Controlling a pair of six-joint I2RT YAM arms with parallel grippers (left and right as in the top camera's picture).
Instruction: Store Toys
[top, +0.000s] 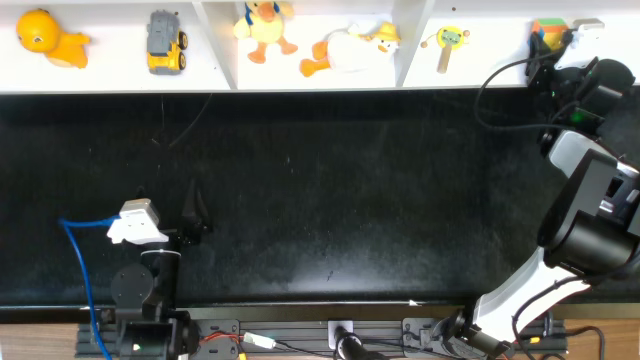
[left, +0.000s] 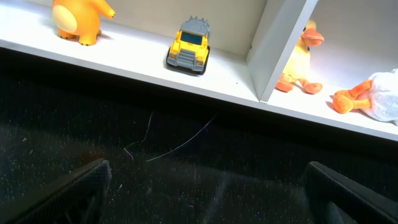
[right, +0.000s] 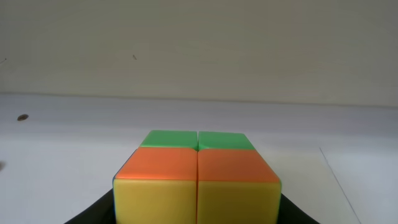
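The right fingers (right: 98, 215) clasp the cube (right: 198, 186) on the shelf (right: 62, 127), its lower part cut off; the left fingers (left: 87, 183) stand wide apart, empty.

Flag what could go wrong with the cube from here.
Whether the cube rests on the shelf is unclear; opening the right tool now might let it tumble. Pulling back could also drag it forward off the shelf. The arm's cable loops by the shelf front and may snag.
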